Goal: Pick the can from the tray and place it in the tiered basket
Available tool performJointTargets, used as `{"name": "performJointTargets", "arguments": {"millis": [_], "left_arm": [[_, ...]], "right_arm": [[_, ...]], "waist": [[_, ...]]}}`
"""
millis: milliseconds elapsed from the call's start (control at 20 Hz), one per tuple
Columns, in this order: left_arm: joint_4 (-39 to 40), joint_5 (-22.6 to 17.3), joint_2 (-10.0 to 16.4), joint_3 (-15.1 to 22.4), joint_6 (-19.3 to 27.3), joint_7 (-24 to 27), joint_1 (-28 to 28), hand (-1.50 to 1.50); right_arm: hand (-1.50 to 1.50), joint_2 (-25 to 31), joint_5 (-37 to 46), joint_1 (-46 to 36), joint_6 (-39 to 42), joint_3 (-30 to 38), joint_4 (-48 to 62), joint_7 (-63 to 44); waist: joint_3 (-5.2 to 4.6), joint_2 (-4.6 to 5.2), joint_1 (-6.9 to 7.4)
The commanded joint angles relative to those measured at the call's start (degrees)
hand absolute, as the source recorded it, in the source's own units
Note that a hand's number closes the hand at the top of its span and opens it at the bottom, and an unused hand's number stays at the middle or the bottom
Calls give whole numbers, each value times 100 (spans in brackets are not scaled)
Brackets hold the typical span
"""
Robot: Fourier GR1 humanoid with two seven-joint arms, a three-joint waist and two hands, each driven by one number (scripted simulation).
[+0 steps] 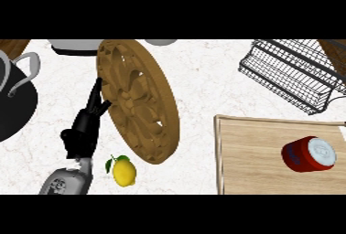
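Near: am seeing small yellow lemon point(123, 171) lying by left forearm. Black left hand point(84, 128) resting released, fingers straight, holding nothing, just beside carved round brown wooden disc point(138, 100). Red can with white lid point(309, 154) sitting on pale wooden tray point(250, 160), ungrasped, probably right hand's job, none showing. Far: black wire tiered basket point(290, 75) standing as target.

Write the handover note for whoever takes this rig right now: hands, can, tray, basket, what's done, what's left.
Left hand: open, fingers straight, close beside the carved wooden disc, holding nothing.
Right hand: not in view.
Can: on the wooden tray at the view's lower right, no hand near it.
Tiered basket: upper right, beyond the tray, no can in it.
Done: nothing yet.
Left: grasp the can, lift it off the tray, set it in the basket.
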State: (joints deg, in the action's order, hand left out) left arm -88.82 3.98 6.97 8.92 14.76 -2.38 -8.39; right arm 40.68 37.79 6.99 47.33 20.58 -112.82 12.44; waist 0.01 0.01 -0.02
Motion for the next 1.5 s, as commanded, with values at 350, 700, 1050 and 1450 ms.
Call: {"name": "performJointTargets", "arguments": {"millis": [350, 700, 1050, 1450], "left_arm": [[-174, 196, -135, -58, -103, -90, 87, 0], [241, 142, -299, -292, -144, 400, 131, 0], [98, 235, -173, -425, -368, 120, 36, 0], [113, 338, -245, -507, -447, -60, -245, 0]], "right_arm": [[-150, -260, 288, -537, 105, -524, 411, 181], [-150, -322, 615, -86, -304, -590, 634, 758], [-150, -520, 813, -537, -107, -843, 843, 377], [-150, -874, 999, -341, -18, -927, 471, 137]], "waist": [[-2, -1, 31], [-2, -2, -17], [-1, -2, -1], [-2, -5, -19]]}}
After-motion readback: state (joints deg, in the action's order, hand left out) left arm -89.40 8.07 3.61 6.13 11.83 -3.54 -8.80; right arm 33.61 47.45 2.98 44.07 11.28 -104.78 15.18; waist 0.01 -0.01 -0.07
